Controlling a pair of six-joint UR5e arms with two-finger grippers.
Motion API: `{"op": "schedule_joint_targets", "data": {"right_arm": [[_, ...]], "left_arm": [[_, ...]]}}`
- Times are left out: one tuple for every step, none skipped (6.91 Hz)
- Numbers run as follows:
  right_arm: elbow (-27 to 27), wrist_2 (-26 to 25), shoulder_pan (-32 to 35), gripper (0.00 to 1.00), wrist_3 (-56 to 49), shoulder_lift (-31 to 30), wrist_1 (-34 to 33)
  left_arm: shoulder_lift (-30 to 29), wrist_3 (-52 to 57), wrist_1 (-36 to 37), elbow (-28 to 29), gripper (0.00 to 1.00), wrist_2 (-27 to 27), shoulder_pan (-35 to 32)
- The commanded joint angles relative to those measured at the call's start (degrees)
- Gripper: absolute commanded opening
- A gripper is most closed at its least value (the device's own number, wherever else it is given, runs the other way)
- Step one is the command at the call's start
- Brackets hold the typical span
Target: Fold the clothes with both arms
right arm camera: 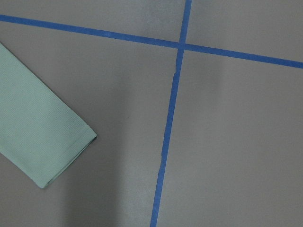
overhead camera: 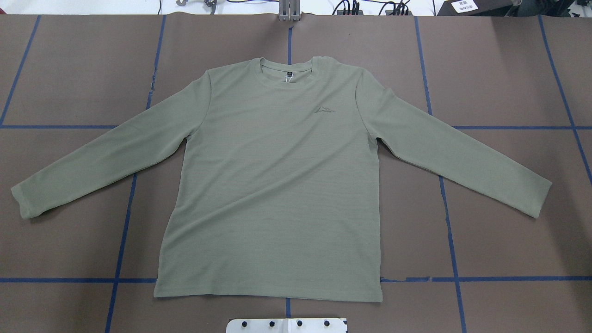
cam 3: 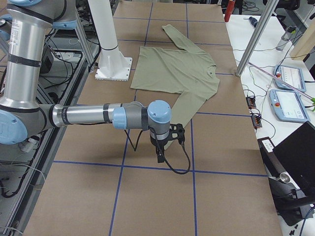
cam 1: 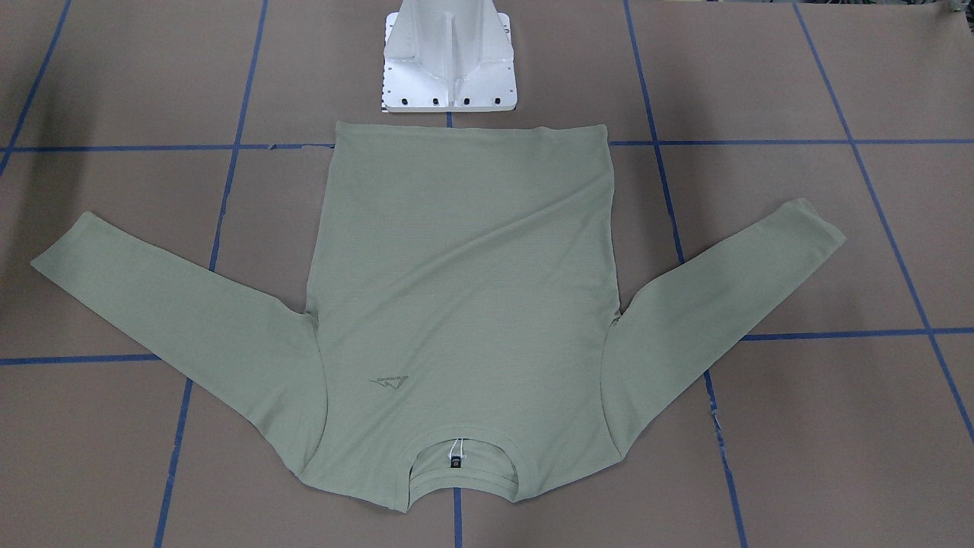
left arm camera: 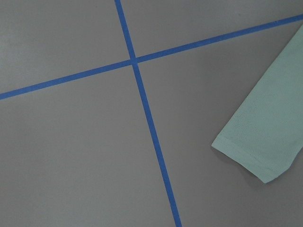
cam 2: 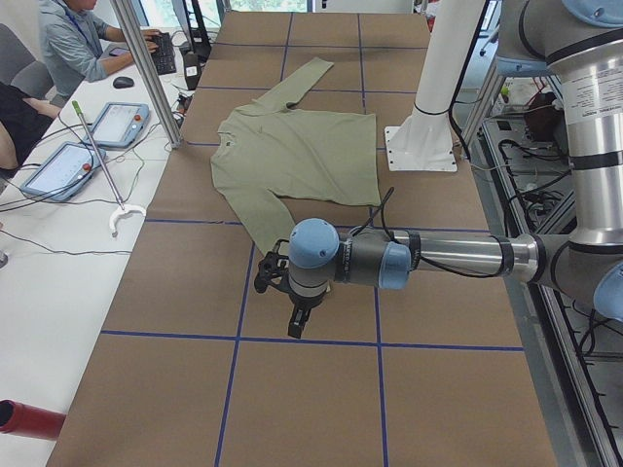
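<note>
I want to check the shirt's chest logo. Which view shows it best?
Overhead exterior: the logo sits upright on the flat shirt. Front-facing shows it upside down; in the side views it is too small; wrist cameras see only sleeve cuffs.

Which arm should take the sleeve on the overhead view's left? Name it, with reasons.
Left. The left gripper hangs near that sleeve's cuff, which shows in its wrist view; the right gripper hangs by the opposite cuff.

Blue tape [overhead camera: 508, 127] grids my brown worktop [overhead camera: 508, 69]; a white pedestal [cam 1: 449, 61] stands at its near edge; tablets [cam 2: 122, 122], perhaps pendants, flank the far.
</note>
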Motion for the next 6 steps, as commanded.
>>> {"op": "schedule_joint_targets", "data": {"right_arm": [[0.52, 0.00, 0.00, 1.00, -0.02, 0.02, 0.06], [2.18, 0.00, 0.00, 1.00, -0.45, 0.02, 0.06], [3.33, 0.17, -0.09, 1.00, -0.54, 0.11, 0.06], [3.60, 0.26, -0.17, 1.00, -0.28, 1.32, 0.15], [3.61, 0.26, -0.17, 1.00, 0.16, 5.08, 0.49], [2.30, -0.17, -0.17, 1.00, 0.16, 8.16, 3.28]], "left_arm": [[0.26, 0.00, -1.89, 0.00, 1.00, -0.09, -0.09], [0.35, 0.00, -3.82, 0.00, 1.00, 0.00, -0.09], [0.35, 0.00, -5.76, 0.00, 1.00, 0.09, 0.00], [0.00, -0.09, -7.87, 0.08, 1.00, 0.17, 0.00], [-0.78, -0.44, -12.93, 0.52, 1.00, 0.00, 0.00], [-1.40, -0.61, -18.20, 1.31, 1.00, 0.00, -0.17]]}}
